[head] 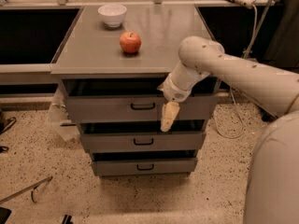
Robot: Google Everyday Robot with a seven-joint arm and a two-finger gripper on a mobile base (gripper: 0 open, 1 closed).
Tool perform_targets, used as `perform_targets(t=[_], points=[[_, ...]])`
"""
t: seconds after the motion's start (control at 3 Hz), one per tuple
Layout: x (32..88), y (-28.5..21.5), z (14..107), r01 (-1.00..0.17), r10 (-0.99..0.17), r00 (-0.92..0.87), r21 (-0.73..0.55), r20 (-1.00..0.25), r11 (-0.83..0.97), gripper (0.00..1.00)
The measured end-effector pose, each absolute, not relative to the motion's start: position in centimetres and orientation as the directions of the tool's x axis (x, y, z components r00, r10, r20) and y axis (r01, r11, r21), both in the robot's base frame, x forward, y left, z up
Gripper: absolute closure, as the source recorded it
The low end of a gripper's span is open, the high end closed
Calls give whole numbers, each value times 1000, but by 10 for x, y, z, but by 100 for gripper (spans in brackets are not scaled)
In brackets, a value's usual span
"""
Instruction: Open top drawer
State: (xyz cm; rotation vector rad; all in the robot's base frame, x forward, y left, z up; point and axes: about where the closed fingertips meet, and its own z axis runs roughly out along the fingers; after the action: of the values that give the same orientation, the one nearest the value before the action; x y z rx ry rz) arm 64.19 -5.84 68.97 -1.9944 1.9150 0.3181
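Observation:
The top drawer (103,110) is the widest grey metal front of a three-drawer cabinet, with a small black loop handle (142,106). A dark gap shows between its front and the cabinet top. My gripper (168,118) hangs pointing down on the white arm, in front of the drawer's right half, just right of the handle and slightly below it. It does not hold the handle.
A red apple (130,42) and a white bowl (112,15) sit on the grey cabinet top (173,41). Two narrower drawers, middle (107,142) and bottom (117,166), lie below. A cable (233,125) trails on the speckled floor at right. Dark shelving flanks the cabinet.

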Motion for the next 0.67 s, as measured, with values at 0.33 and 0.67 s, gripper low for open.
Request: perform_targets(t=[0.33, 0.67], points=[[612, -69, 699, -999, -936, 26, 17, -352, -34, 0], [592, -82, 688, -996, -938, -22, 88, -346, -9, 0]])
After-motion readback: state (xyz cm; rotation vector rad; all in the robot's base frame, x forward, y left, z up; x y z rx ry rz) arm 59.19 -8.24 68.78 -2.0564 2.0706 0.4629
